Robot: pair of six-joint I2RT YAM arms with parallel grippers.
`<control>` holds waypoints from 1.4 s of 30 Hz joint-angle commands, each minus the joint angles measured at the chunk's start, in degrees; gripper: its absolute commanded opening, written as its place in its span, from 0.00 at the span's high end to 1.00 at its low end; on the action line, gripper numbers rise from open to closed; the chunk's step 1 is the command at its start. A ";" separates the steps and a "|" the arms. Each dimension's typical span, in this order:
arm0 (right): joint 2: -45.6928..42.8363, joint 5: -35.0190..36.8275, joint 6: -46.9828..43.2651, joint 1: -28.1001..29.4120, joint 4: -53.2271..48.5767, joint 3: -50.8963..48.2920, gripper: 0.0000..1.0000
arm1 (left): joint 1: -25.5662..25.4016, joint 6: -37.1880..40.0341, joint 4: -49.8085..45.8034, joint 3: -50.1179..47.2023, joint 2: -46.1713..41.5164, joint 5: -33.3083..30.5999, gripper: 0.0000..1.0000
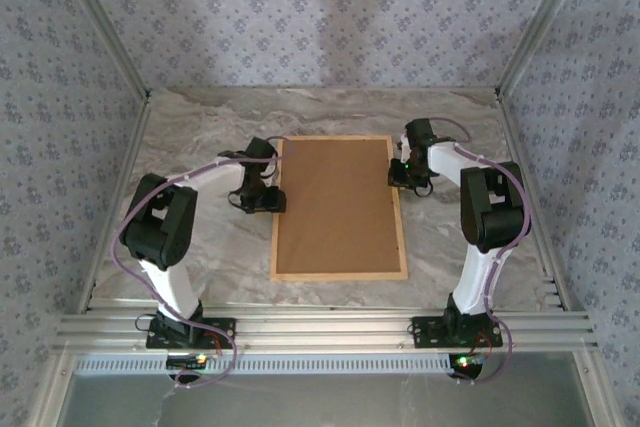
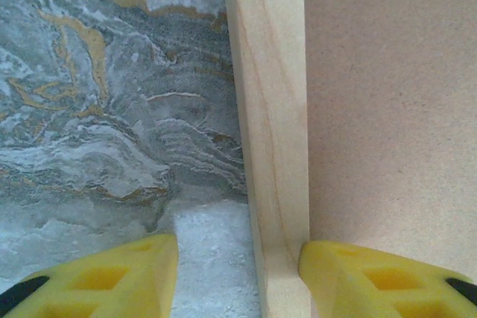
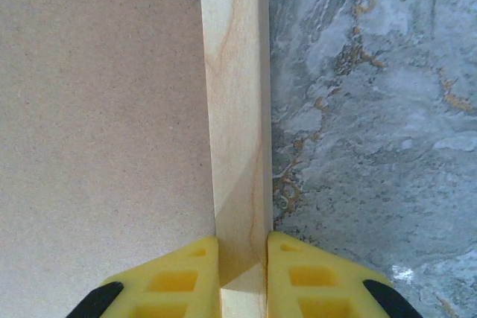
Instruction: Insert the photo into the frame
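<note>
As the frame (image 1: 340, 274) lies flat at the middle of the marbled tabletop (image 1: 200, 127), back side up, the entry reads thus. Item: a light wood frame with a plain brown backing board (image 1: 338, 205) seated inside its rails. Item: the right hand (image 3: 242, 258), clenched on the right long rail near its far end, with one yellow finger on each side of the wood. Item: the left hand (image 2: 237, 258), released and astride the left long rail. Its inner finger (image 2: 358, 273) rests against the rail over the board, and its outer finger stands apart over bare marble. Whether the photo sits beneath the board I cannot tell. Step in hand, by my reckoning: handling the closed frame, perhaps to turn it over. The next move seems to call for matched grips on both rails and a level lift, so the board does not slip out.
</note>
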 commanded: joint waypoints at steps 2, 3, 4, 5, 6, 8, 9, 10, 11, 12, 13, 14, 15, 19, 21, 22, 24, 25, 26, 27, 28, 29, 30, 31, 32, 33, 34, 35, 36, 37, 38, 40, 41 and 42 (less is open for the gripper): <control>2.08 1.00 -1.08 0.42 -1.08 -0.87 0.82 | -2.78 0.84 2.99 -1.30 6.58 -2.41 0.46; 2.10 1.00 -1.08 0.41 -1.04 -0.87 0.82 | -3.11 0.87 2.86 -1.19 6.89 -2.75 0.46; 2.09 1.00 -1.08 0.51 -1.09 -0.87 0.82 | -3.41 0.87 2.73 -0.93 7.32 -3.10 0.45; 2.10 1.00 -1.08 0.45 -1.03 -0.87 0.81 | -3.68 0.96 2.74 -0.75 7.56 -3.12 0.45; 2.08 1.08 -1.08 0.52 -1.02 -0.87 0.81 | -3.90 0.94 2.77 -0.63 7.99 -3.20 0.44; 2.08 1.18 -1.08 0.46 -1.02 -0.87 0.82 | -4.34 0.83 2.72 -0.23 8.61 -3.55 0.43; 2.09 1.18 -1.08 0.54 -1.02 -0.87 0.82 | -4.55 0.95 2.70 -0.05 8.94 -3.91 0.43; 2.08 1.18 -1.08 0.53 -1.02 -0.87 0.82 | -4.84 0.96 2.48 0.19 9.26 -4.30 0.43; 2.13 1.26 -1.08 0.60 -1.05 -0.87 0.81 | -4.96 0.96 2.38 0.40 9.50 -4.63 0.42; 2.11 1.26 -1.08 0.60 -1.04 -0.85 0.82 | -5.10 1.04 2.20 0.57 9.77 -4.85 0.42; 2.17 1.26 -1.10 0.54 -1.10 -0.79 0.82 | -5.23 1.05 2.20 0.70 9.90 -5.00 0.41; 2.17 1.33 -1.08 0.57 -1.13 -0.78 0.82 | -5.30 1.07 2.20 0.91 9.99 -5.15 0.41; 2.24 1.35 -1.08 0.61 -1.10 -0.70 0.82 | -5.34 1.13 2.01 1.06 10.14 -5.35 0.41; 2.29 1.31 -1.08 0.58 -1.26 -0.60 0.82 | -5.59 1.55 1.60 1.87 10.25 -5.85 0.38; 2.30 1.22 -1.08 0.59 -1.39 -0.60 0.82 | -5.53 1.73 0.67 2.59 9.88 -6.35 0.38; 2.28 1.23 -1.03 0.53 -1.37 -0.60 0.82 | -5.56 1.75 0.40 2.81 9.16 -6.89 0.37; 2.34 1.18 -1.08 0.55 -1.49 -0.52 0.82 | -5.50 1.67 0.02 3.12 6.92 -8.16 0.37; 2.35 1.18 -1.10 0.61 -1.52 -0.52 0.82 | -5.36 1.66 -0.15 3.34 5.33 -8.93 0.37; 2.35 1.18 -1.08 0.59 -1.49 -0.47 0.82 | -5.18 1.66 -0.41 3.34 3.80 -9.50 0.37; 2.35 1.09 -1.11 0.59 -1.61 -0.43 0.82 | -4.97 1.66 -0.73 3.35 1.97 -10.18 0.37; 2.43 1.04 -1.16 0.61 -1.55 -0.43 0.82 | -4.77 1.62 -0.94 3.09 0.07 -10.72 0.37; 2.44 1.00 -1.17 0.55 -1.55 -0.43 0.82 | -4.48 1.62 -1.26 2.76 -1.45 -11.10 0.36; 2.48 1.00 -1.17 0.50 -1.54 -0.43 0.82 | -4.21 1.57 -1.60 2.36 -3.00 -11.17 0.36; 2.57 1.00 -1.17 0.49 -1.60 -0.34 0.82 | -3.81 1.41 -2.10 1.71 -4.64 -10.80 0.36; 2.54 1.00 -1.19 0.50 -1.59 -0.34 0.82 | -3.69 1.29 -2.39 1.16 -5.98 -10.40 0.36; 2.52 1.00 -1.25 0.43 -1.61 -0.34 0.82 | -3.62 0.99 -2.75 0.30 -7.40 -9.61 0.36; 2.56 0.91 -1.24 0.39 -1.62 -0.34 0.82 | -3.52 0.58 -2.82 -0.91 -8.64 -8.71 0.36; 2.52 0.94 -1.24 0.34 -1.55 -0.42 0.82 | -3.49 0.27 -2.82 -1.82 -9.57 -7.61 0.36; 2.52 0.91 -1.25 0.30 -1.54 -0.43 0.82 | -3.52 -0.15 -2.88 -3.25 -10.84 -6.03 0.36; 2.52 0.91 -1.29 0.26 -1.60 -0.43 0.82 | -3.55 -0.67 -2.82 -4.53 -11.85 -4.50 0.37; 2.53 0.91 -1.30 0.22 -1.46 -0.43 0.82 | -3.52 -1.08 -4.17 -5.60 -12.58 -3.41 0.37; 2.57 0.91 -1.27 0.26 -1.37 -0.45 0.82 | -3.56 -1.80 -5.04 -8.02 -14.00 -1.20 0.39; 2.52 0.92 -1.25 0.23 -1.37 -0.51 0.82 | -3.62 -2.09 -5.36 -8.98 -14.48 -0.42 0.39; 2.46 0.92 -1.25 0.19 -1.28 -0.58 0.82 | -3.79 -2.20 -5.45 -10.14 -15.13 0.38 0.40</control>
